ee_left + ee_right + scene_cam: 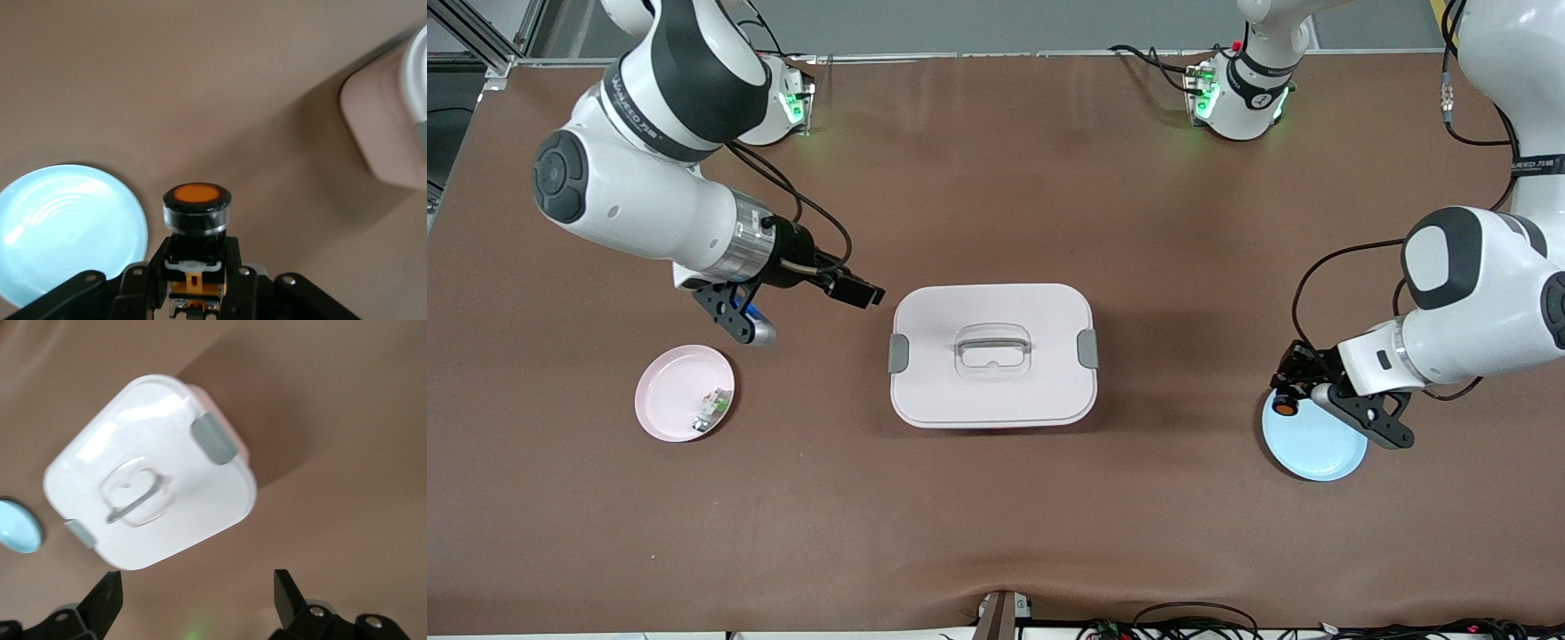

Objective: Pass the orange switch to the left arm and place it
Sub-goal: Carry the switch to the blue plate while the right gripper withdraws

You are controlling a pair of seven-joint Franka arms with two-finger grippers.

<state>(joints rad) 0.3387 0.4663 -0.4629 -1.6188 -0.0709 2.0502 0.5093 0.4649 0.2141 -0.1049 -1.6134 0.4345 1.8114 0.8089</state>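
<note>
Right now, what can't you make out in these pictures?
- Box contents: lid shut, every view.
- Green-and-white part on the pink plate: too small in the front view.
- Orange switch lower end: cut off by the left wrist view's edge, inside the left claw.
- Right claw body: cut off.

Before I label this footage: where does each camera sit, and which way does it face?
Front: high across the table, facing both arms, box central.
Left wrist: behind the left gripper, shut on the orange switch, above the blue plate.
Right wrist: behind the open right gripper, facing the box.
All share the box.
</note>
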